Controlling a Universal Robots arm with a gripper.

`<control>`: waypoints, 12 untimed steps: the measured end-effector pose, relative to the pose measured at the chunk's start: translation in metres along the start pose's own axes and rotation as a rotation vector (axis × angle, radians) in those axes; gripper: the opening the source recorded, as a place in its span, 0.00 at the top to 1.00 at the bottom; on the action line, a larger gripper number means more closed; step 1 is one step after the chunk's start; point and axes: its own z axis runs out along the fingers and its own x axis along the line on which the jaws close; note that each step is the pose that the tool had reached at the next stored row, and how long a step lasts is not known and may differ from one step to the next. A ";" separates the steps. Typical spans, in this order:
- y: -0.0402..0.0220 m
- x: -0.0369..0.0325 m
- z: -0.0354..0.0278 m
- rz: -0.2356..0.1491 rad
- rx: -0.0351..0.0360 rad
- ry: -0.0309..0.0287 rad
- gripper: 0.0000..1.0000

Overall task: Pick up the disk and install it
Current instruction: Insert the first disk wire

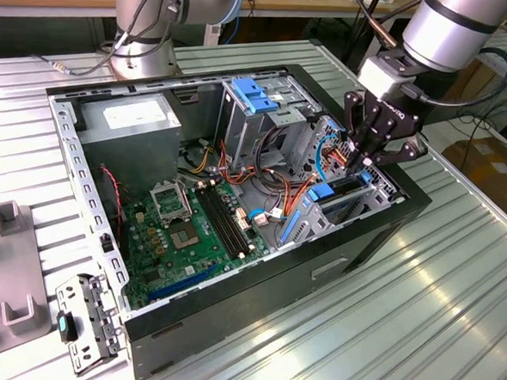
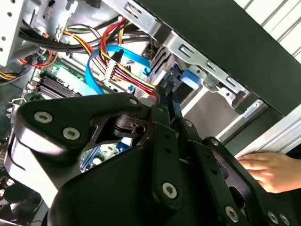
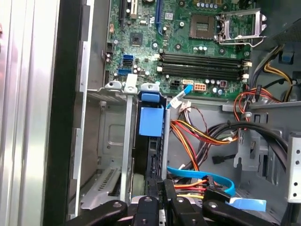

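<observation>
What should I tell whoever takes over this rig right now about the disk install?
End effector: down at the drive cage on the exterior view's right of the open black computer case, fingers drawn together on the disk's edge.
Disk: the black drive in its blue plastic carrier stands on edge in the metal cage slot, partly in.
Done: disk picked up and brought into the slot.
Left: full seating not confirmed; release.
A person's hand rests beside the case.

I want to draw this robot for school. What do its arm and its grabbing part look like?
The arm is a thick round tube, silver-grey, with a black cable looping beside it. The end effector is black, built from flat metal links joined by shiny silver screws, with a pale grey block where it meets the arm. In the second wrist view its links look angular and matte.
</observation>
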 end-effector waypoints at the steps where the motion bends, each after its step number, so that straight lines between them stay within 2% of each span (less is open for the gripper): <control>1: 0.0005 0.0029 0.0001 0.000 0.0002 0.0000 0.83; 5: 0.0038 0.0034 0.0011 0.001 0.0023 0.0000 0.83; 12: 0.0029 0.0035 0.0034 0.011 0.0026 0.0000 0.83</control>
